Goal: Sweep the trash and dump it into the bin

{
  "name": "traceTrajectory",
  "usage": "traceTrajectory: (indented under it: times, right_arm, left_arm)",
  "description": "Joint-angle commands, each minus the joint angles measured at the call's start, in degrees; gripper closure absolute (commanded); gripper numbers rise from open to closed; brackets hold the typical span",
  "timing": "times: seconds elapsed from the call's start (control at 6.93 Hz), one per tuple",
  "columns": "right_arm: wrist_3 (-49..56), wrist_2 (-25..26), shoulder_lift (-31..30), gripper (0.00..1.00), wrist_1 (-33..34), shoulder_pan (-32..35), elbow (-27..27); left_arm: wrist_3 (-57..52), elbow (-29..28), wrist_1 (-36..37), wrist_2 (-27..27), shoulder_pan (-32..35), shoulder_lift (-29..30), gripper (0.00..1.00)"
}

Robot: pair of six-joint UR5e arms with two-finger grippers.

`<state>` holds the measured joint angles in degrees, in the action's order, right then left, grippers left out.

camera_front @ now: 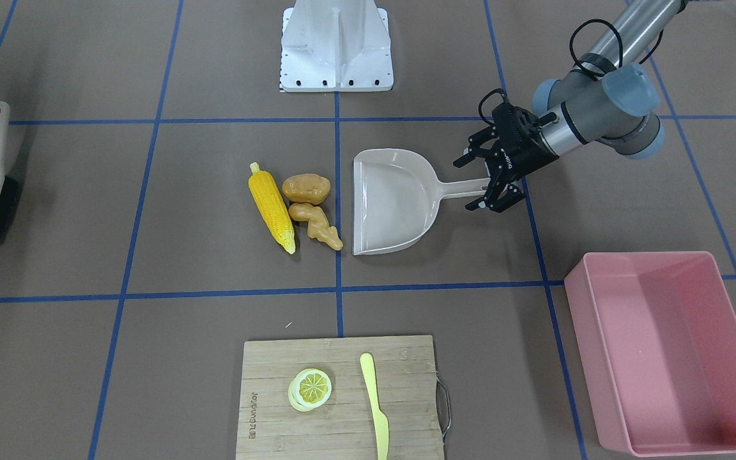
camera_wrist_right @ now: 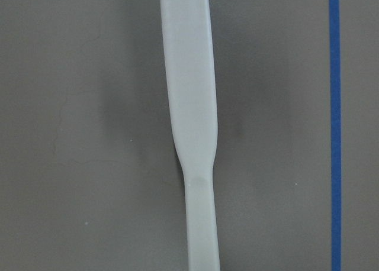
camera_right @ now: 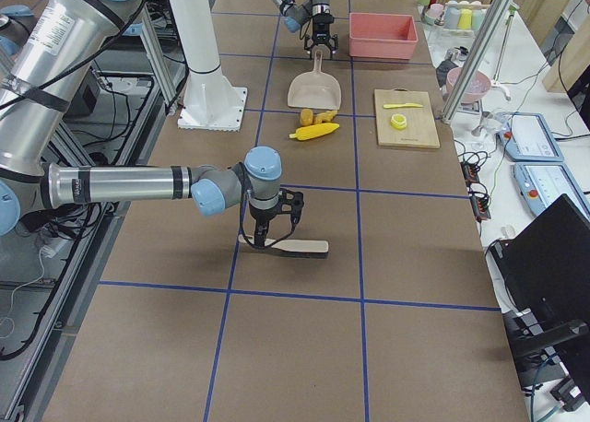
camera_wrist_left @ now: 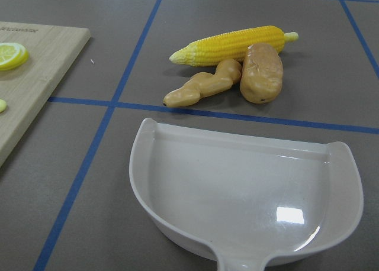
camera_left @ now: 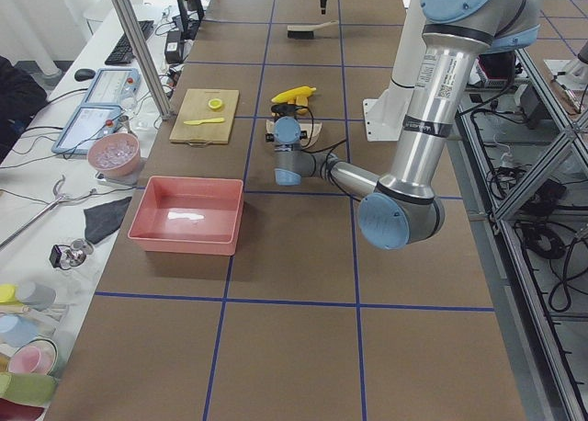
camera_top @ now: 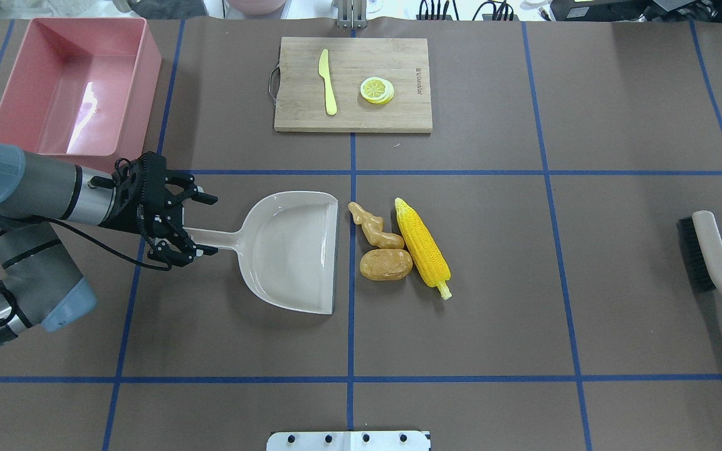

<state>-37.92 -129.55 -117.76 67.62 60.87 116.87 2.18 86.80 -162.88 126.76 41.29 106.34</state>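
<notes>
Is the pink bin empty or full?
Empty: the pink bin shows only bare floor; corn cob, potato and ginger root lie outside.

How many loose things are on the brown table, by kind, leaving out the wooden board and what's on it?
Toy foods: 3 (long yellow corn cob, orange-brown oval potato, knobbly tan ginger root)
Sweeping tools: 2 (beige plastic dustpan, beige-handled black-bristled brush)
Bins: 1 (large pink rectangular plastic tub)
Total: 6
</notes>
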Motion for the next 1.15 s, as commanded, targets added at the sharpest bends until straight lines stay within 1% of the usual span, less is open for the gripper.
traceTrajectory:
  times: [0.0, 0.14, 0.29, 0.72, 0.87, 1.01]
  right_arm:
    - [-0.14, 2.54, -0.71, 0.02, -4.21, -3.2, -1.89]
    - [-4.75, 2.38, -1.5, 0.04, -15.73, -4.26, -7.13]
    - [-10.02, 4.29, -1.68, 0.04, -18.2, -8.1, -7.53]
    - [-11.91, 4.57, -1.59, 0.05, -18.4, -9.62, -7.62]
    - [-12.0, 5.36, -1.59, 0.09, -18.4, -11.02, -7.62]
    - [-12.01, 5.89, -1.59, 0.16, -18.4, -11.9, -7.62]
  left_arm:
    - [-0.07, -0.31, -0.86, -0.2, -0.94, -0.26, 0.02]
    - [0.11, -0.31, -1.13, -0.29, -1.3, -0.26, 0.02]
    - [0.11, -1.36, -1.21, -0.29, -1.39, -0.08, 0.02]
    - [0.11, -3.21, -3.06, -0.55, -1.82, 0.01, 0.02]
    - [0.11, -4.17, -4.11, -0.64, -2.7, 0.18, 0.02]
    - [0.11, -4.61, -4.38, -0.64, -3.58, 0.27, 0.02]
